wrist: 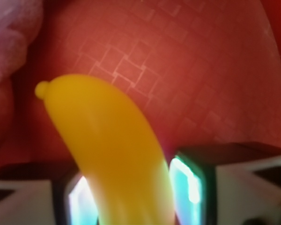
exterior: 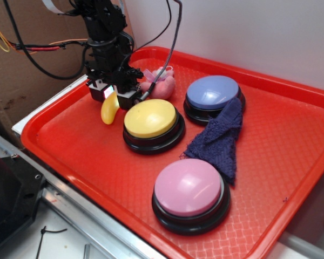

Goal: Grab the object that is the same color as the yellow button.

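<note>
The yellow toy banana lies on the red tray, left of the yellow button. My gripper is straight above it, one finger on each side. In the wrist view the banana fills the gap between my fingers, and both pads appear to touch it. My gripper is shut on the banana. It looks to be at or just above the tray floor.
A pink plush toy lies just behind the gripper and also shows in the wrist view. A blue button, a pink button and a dark blue knitted cloth are on the tray. Cardboard and cables are at the back left.
</note>
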Controlling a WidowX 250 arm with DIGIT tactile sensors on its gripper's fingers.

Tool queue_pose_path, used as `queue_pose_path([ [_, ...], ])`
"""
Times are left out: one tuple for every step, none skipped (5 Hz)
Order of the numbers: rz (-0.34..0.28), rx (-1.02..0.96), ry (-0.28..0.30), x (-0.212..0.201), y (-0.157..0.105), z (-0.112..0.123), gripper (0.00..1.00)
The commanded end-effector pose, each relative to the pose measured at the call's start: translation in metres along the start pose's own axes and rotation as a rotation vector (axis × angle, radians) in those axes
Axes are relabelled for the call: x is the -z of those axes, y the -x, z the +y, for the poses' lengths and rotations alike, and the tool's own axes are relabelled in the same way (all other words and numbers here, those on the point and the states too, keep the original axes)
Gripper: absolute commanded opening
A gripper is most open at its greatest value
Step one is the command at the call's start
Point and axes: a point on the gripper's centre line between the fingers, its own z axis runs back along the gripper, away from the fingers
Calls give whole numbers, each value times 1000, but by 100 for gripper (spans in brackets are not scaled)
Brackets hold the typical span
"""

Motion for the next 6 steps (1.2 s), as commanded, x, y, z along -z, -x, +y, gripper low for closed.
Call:
queue_pose_path([
  [-20, -172, 9, -86, 2, -8, 0],
  [-24, -198, 50, -121, 7, -17, 0],
  [-89, -170, 163, -172, 26, -27, 0],
  [-132, -95, 205, -210, 43, -35, 0],
  [-189, -55, 210, -220, 59, -43, 0],
  [-202, 16, 119, -211, 54, -45, 0],
])
